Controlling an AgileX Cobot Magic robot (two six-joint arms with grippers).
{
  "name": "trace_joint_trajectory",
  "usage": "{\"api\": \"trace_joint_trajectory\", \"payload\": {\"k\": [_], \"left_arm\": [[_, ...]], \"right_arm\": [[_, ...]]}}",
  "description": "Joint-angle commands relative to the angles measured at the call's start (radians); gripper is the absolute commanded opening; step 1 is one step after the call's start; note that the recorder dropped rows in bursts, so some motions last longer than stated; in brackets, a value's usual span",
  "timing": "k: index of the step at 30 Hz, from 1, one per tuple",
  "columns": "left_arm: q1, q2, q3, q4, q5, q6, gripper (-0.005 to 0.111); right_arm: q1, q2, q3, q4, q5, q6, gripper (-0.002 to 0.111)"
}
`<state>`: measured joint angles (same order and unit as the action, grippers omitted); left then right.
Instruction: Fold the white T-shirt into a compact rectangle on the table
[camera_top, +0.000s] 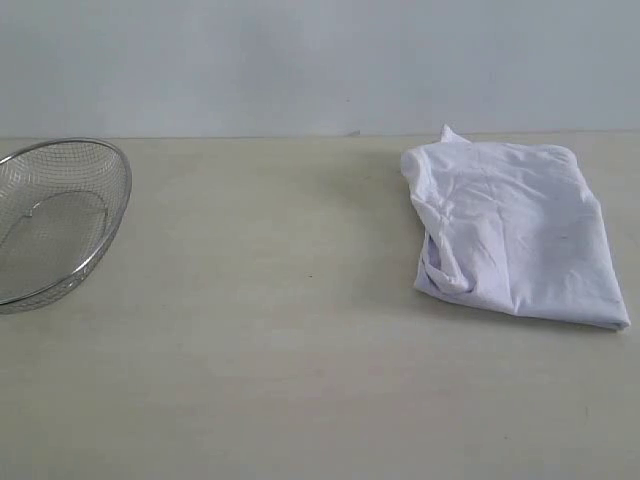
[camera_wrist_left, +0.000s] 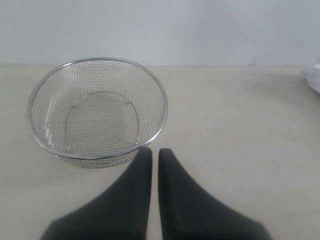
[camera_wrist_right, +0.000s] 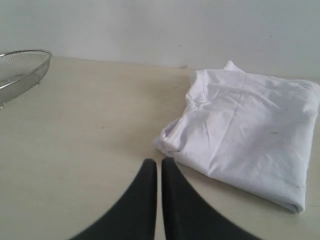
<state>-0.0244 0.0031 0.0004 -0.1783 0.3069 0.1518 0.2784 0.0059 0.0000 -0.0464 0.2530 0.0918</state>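
Note:
The white T-shirt (camera_top: 510, 230) lies folded into a rough rectangle on the right of the table (camera_top: 280, 330), plain side up; no lettering shows. In the right wrist view the T-shirt (camera_wrist_right: 245, 135) lies just beyond my right gripper (camera_wrist_right: 159, 162), which is shut with nothing between its fingers. My left gripper (camera_wrist_left: 154, 151) is shut and empty too, held high above the table, well short of the wire-mesh basket (camera_wrist_left: 97, 107). A scrap of the T-shirt (camera_wrist_left: 314, 77) shows at that view's edge. Neither gripper appears in the exterior view.
The round wire-mesh metal basket (camera_top: 50, 215) stands empty at the table's left edge and also shows in the right wrist view as a basket (camera_wrist_right: 22, 65). A pale wall rises behind the table's far edge (camera_top: 300, 137).

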Motion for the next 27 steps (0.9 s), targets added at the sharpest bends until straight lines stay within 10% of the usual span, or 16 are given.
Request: {"api": "trace_joint_trajectory", "payload": {"k": [1,12,27], "left_arm": [[0.004,-0.003,0.0,0.004,0.0,-0.011,0.005],[0.004,-0.003,0.0,0.004,0.0,-0.011,0.005],[0.004,-0.003,0.0,0.004,0.0,-0.011,0.005]], "right_arm": [[-0.017,-0.006,0.0,-0.025,0.019,-0.013,0.001],[-0.271,-0.006,0.0,0.052,0.077,-0.012,0.001],[-0.282,-0.006,0.0,0.052,0.077,-0.012,0.001]]}}
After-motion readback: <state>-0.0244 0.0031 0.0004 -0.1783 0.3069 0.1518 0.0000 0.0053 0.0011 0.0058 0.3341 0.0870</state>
